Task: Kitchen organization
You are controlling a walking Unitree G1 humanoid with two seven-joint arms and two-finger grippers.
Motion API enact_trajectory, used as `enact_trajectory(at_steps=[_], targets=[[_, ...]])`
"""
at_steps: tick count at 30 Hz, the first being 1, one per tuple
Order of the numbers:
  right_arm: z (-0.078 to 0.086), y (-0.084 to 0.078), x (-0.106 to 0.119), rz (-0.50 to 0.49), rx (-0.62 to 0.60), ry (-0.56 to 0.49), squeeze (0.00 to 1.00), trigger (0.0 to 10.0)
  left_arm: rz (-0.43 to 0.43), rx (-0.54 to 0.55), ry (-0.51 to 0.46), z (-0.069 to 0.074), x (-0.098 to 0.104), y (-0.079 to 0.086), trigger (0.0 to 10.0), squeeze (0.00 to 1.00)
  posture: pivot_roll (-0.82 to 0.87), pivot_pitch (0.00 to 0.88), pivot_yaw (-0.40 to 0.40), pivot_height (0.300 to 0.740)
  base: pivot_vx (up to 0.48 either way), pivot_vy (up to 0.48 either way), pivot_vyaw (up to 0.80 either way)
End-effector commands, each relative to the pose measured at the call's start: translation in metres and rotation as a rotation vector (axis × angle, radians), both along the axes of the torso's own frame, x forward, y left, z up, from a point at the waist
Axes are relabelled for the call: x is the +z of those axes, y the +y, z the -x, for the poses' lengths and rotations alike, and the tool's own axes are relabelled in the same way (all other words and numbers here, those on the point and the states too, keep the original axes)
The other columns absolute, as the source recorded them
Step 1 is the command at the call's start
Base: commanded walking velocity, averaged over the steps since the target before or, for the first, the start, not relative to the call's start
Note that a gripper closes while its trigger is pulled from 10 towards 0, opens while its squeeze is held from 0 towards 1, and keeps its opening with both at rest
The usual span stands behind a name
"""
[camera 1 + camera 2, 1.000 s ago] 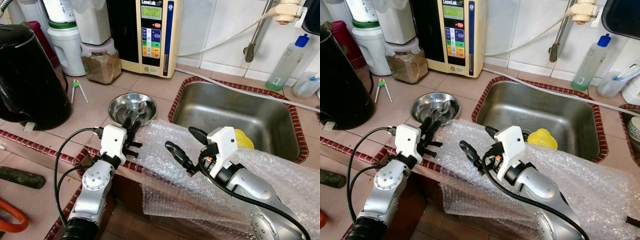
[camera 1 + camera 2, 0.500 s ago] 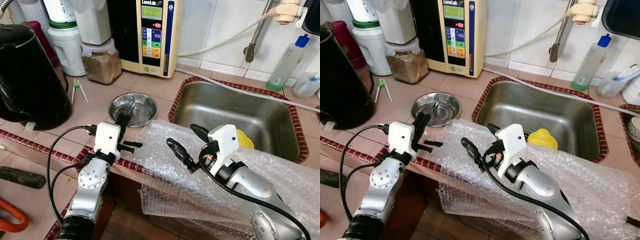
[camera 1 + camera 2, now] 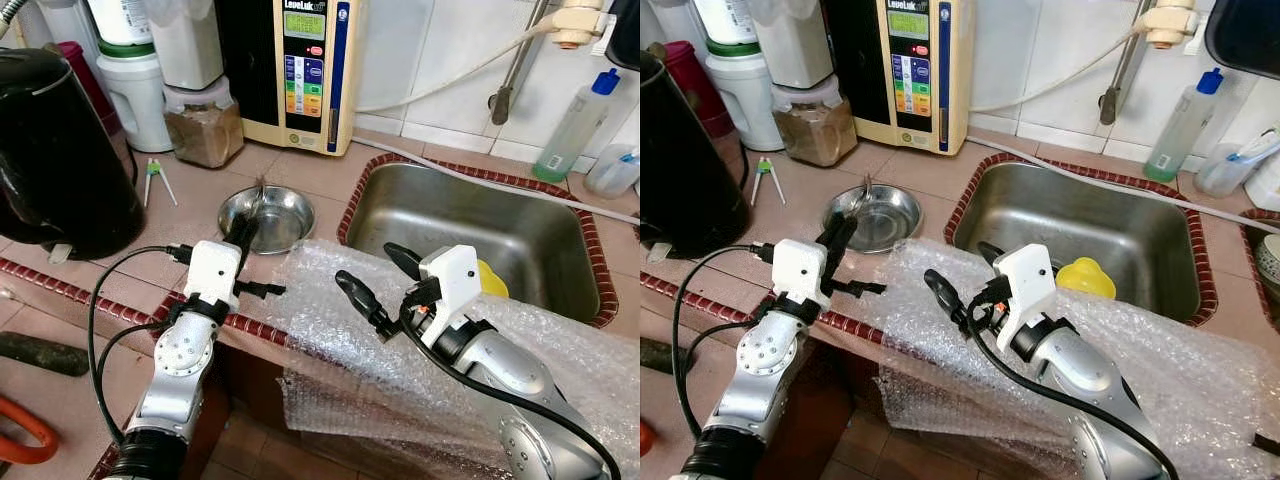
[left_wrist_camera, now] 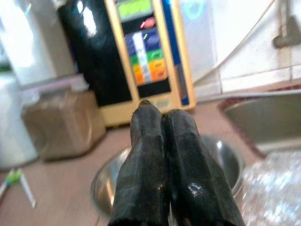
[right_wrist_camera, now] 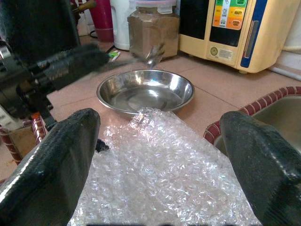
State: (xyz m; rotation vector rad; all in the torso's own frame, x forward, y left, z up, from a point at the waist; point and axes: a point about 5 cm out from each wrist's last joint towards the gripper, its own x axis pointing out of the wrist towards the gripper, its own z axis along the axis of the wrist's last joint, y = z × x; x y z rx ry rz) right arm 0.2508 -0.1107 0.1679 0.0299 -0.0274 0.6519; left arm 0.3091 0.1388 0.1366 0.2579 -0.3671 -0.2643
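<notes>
We found the counter (image 3: 300,165) bordered along its front by a red-brown tile edging (image 3: 80,293), which also ran around the sink (image 3: 450,230) at centre right of the frame. A bubble wrap (image 3: 330,330) sheet lay draped over that front edge, its upper border close beside the bowl (image 3: 292,215) and the sink's near rim. Open tile lay between the bowl and the kettle (image 3: 55,150) at the left of the frame, and between the bowl and the appliances along the top. A jar (image 3: 203,125) of brown material stood at upper left, just beside the water unit (image 3: 305,70).

The water unit's top label read "LeveLuk"; its coloured buttons carried writing too small to read.

The left gripper (image 3: 248,222) stood over the near rim of the bowl, at centre left of the frame, with its fingers (image 4: 150,155) pressed together on a metal fork and spoon together. The utensils' long axis ran from the fingers up the frame toward the water unit, their free ends raised above the bowl's far rim. Those ends were blurred. The bowl showed nothing inside in the right wrist view.

The right gripper (image 3: 370,268) hung above the bubble wrap at mid-frame, fingers (image 5: 51,165) wide apart and holding nothing, pointed toward the bowl. A yellow item (image 3: 489,277) lay in the sink behind its wrist.
</notes>
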Motion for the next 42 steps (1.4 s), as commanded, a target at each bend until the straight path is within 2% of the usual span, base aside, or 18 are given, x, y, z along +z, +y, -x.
enact_trajectory(at_steps=[1,5,7,8,10,12,13,15,16,18,19,20,21,30,34,42], targets=[[-0.002,-0.004,0.000,0.006,-0.021,-0.004,0.00,10.0,-0.020,-0.028,-0.045,0.000,0.009,-0.006,0.0,0.00,-0.02,0.035,0.010,0.740,0.000,0.000,0.00],[-0.002,-0.006,-0.001,0.009,-0.025,-0.002,0.00,10.0,-0.009,-0.023,-0.013,-0.001,0.004,-0.006,0.0,0.00,-0.02,0.034,0.007,0.740,0.000,0.000,0.00],[-0.002,-0.006,-0.001,0.011,-0.026,-0.001,0.00,10.0,0.007,-0.008,0.040,-0.002,-0.004,-0.004,0.0,0.00,-0.02,0.033,0.007,0.740,0.000,0.000,0.00],[-0.002,-0.006,-0.001,0.015,-0.026,-0.001,0.00,10.0,0.013,0.020,0.091,-0.004,-0.011,0.001,3.8,0.00,-0.02,0.032,0.005,0.740,0.000,0.000,0.00],[-0.002,-0.007,-0.001,0.017,-0.027,0.000,0.00,10.0,0.005,0.030,0.108,-0.005,-0.013,0.003,3.8,0.00,-0.02,0.032,0.005,0.740,0.000,0.000,0.00],[-0.003,-0.007,-0.002,0.019,-0.027,0.000,0.00,10.0,0.011,0.041,0.122,-0.006,-0.015,0.004,4.7,0.00,-0.02,0.032,0.003,0.740,0.000,0.000,0.00],[-0.003,-0.007,-0.002,0.021,-0.027,-0.001,0.00,10.0,0.018,0.060,0.155,-0.008,-0.019,0.007,7.2,0.00,-0.02,0.031,0.003,0.740,0.000,0.000,0.00],[-0.002,-0.007,-0.002,0.022,-0.027,-0.001,0.00,10.0,0.019,0.067,0.171,-0.009,-0.021,0.008,7.2,0.00,-0.02,0.031,0.003,0.740,0.000,0.000,0.00],[-0.002,-0.007,-0.002,0.024,-0.028,0.000,0.00,10.0,0.033,0.065,0.205,-0.010,-0.024,0.008,10.0,0.00,-0.02,0.031,0.001,0.740,0.000,0.000,0.00],[-0.002,-0.008,-0.002,0.027,-0.029,0.001,0.00,10.0,0.044,0.055,0.244,-0.011,-0.027,0.008,10.0,0.00,-0.03,0.032,0.000,0.740,0.000,0.000,0.00],[-0.002,-0.008,-0.002,0.028,-0.029,0.001,0.00,10.0,0.053,0.050,0.255,-0.012,-0.028,0.009,10.0,0.42,-0.03,0.033,0.000,0.740,0.000,0.000,0.00],[-0.002,-0.008,-0.002,0.028,-0.029,0.001,0.00,10.0,0.053,0.050,0.255,-0.012,-0.028,0.009,10.0,0.42,-0.03,0.033,0.000,0.740,0.000,0.000,0.00],[-0.002,-0.008,-0.002,0.029,-0.029,0.001,0.00,10.0,0.059,0.055,0.261,-0.013,-0.028,0.011,10.0,1.00,-0.03,0.034,-0.001,0.740,0.000,0.000,0.00],[-0.001,-0.008,-0.003,0.038,-0.029,0.003,0.00,10.0,0.041,0.059,0.270,-0.013,-0.028,0.015,10.0,1.00,-0.03,0.035,-0.002,0.740,0.000,0.000,0.00],[-0.003,-0.010,-0.003,0.046,-0.036,0.001,0.00,10.0,-0.012,0.051,0.211,-0.013,-0.022,0.014,10.0,1.00,-0.03,0.032,-0.001,0.740,0.000,0.000,0.00],[-0.002,-0.010,-0.003,0.049,-0.033,0.000,0.00,10.0,-0.031,0.042,0.169,-0.012,-0.017,0.013,10.0,1.00,-0.03,0.027,-0.001,0.740,0.000,0.000,0.00]])
